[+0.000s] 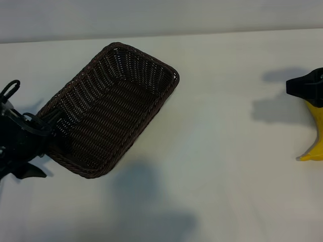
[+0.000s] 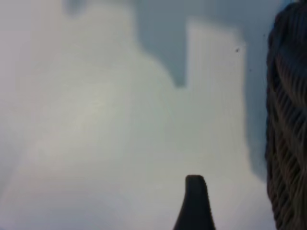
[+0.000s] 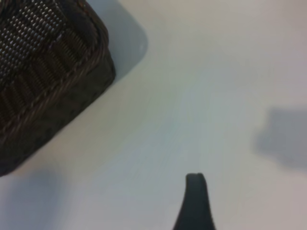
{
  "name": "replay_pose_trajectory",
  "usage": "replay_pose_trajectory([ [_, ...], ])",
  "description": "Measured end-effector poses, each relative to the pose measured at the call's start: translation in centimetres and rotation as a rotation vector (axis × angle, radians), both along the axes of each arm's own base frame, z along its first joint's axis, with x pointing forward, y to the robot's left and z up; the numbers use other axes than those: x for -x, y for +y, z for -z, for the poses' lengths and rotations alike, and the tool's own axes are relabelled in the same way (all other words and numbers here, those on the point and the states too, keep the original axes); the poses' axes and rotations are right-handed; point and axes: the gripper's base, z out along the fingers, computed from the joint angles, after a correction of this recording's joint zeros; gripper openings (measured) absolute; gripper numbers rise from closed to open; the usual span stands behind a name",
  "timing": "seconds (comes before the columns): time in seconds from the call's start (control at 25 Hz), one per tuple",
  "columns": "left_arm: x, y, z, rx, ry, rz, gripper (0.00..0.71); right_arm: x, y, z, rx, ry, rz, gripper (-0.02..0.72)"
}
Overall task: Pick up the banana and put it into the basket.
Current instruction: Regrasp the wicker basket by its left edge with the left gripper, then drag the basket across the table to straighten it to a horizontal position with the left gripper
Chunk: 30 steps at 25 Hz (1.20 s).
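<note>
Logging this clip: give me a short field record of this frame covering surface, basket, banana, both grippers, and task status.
surface: pale table
basket: dark woven basket, left of centre, set at an angle, nothing inside
banana: banana at far right edge, partly cut off, outside the basket
left gripper: left gripper at the basket's near-left corner, open; whether it touches the rim is unclear
right gripper: right gripper at far right, directly over the banana's upper end; open, grip not confirmed
task status: banana not yet in basket

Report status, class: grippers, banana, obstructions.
Left gripper open at basket left end. Right gripper open above banana, far right. Banana outside basket. Nothing visible between.
</note>
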Motion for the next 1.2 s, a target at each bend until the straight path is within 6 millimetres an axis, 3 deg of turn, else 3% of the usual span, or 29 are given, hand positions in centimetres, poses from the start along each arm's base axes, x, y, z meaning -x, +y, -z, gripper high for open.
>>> replay_pose_trajectory([
  [0.52,-1.2,0.0,2.3,-0.009,-0.015,-0.004,0.567,0.0,0.0,0.0,0.0,0.0,0.0,0.572],
  [0.72,-1.2,0.0,2.3,-0.006,-0.014,-0.007,0.427,0.0,0.0,0.0,0.0,0.0,0.0,0.572],
  [0.92,-1.4,-0.2,2.3,0.013,-0.03,-0.036,0.166,0.0,0.0,0.0,0.0,0.0,0.0,0.572],
  [1.2,-1.5,-0.2,2.2,0.02,-0.035,-0.042,0.165,0.0,0.0,0.0,0.0,0.0,0.0,0.572],
])
